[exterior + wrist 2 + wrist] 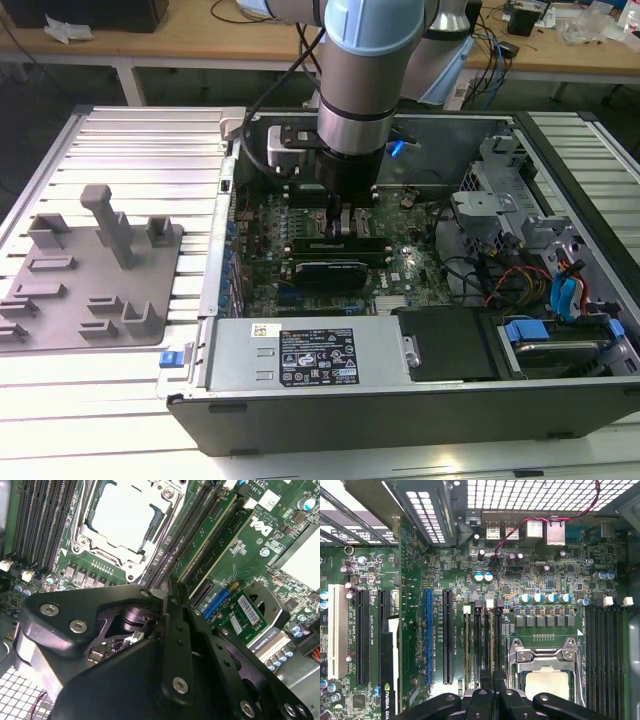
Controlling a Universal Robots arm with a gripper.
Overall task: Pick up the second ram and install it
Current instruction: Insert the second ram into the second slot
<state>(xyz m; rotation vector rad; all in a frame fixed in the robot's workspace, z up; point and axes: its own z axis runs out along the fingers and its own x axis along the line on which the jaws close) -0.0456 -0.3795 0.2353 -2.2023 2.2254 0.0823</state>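
Hand (338,218) of the arm hangs low inside the open computer case (400,415), directly over the motherboard (405,270). Its fingers (172,640) are drawn narrow, almost meeting at the tips. If something thin is pinched between them cannot be told.

In the second wrist view the hand (166,592) points at the row of memory slots (180,545). The second ram (207,537) stands on its edge in a slot just beside the fingertips, on the side away from the CPU socket (125,520). Whether the fingers touch it cannot be told. In the first wrist view the hand (492,692) is over the same slots, with the CPU socket (545,675) close at one side and a blue expansion slot (428,635) further at the other side.

The case holds several things around the hand. A grey power supply (310,355) lies along the case wall, near the hand. A black block (450,345) lies just beside the power supply. A metal drive cage (500,200) with coloured cables (520,280) fills the end of the case well apart from the hand.

Outside the case, far from the hand, a grey fixture plate (90,270) with an upright post lies on the ribbed metal tabletop (130,140).
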